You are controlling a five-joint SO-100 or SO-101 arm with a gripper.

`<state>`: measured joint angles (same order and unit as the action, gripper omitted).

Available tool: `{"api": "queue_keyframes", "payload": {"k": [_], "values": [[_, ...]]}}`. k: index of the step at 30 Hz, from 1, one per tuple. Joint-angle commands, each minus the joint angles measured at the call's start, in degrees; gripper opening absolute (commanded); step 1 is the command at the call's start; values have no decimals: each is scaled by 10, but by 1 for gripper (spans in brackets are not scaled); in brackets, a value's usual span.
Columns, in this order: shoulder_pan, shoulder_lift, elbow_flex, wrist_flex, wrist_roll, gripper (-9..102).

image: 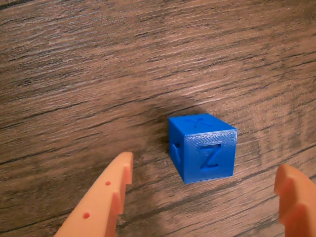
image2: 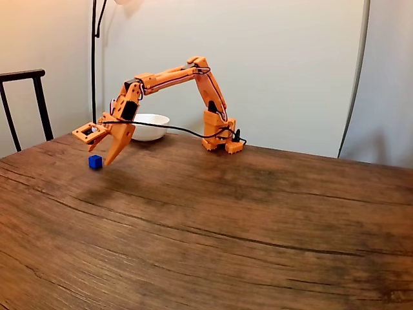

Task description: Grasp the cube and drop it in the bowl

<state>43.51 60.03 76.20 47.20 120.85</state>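
1. In the wrist view the cube (image: 202, 148) sits on the wooden bench (image: 98, 74), right of centre in the frame, bright blue with an engraved "Z" on the face toward the camera and an "X" on its top.
2. The claw (image: 205, 197) enters that view from the bottom edge. One orange finger (image: 106, 197) rises at lower left and the other shows at the lower right corner.
3. The claw is spread wide and has hold of nothing. The cube lies in the gap between the two fingers, just above their tips in the frame, touching neither.
4. In the fixed view the orange arm (image2: 174, 74) arches from its base at upper centre toward the left of the frame, with the claw (image2: 103, 158) pointing down at the bench (image2: 226, 226).
5. There the cube (image2: 95, 161) rests on the bench at the left, just beside the tip of the lower finger.
6. The white bowl (image2: 150, 126) stands on the bench behind the arm's wrist, up and to the right of the cube and apart from it.
7. A dark chair (image2: 26, 103) stands at the left edge of the fixed view, with a thin lamp pole (image2: 94, 58) beside it.
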Motion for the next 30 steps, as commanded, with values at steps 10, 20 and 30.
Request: {"api": "queue_keyframes", "payload": {"k": [10, 20, 30], "values": [[-1, 4, -26, -4, 13, 39], [-2, 4, -21, -5, 13, 39], [-16, -71, -98, 3, 11, 25]]}}
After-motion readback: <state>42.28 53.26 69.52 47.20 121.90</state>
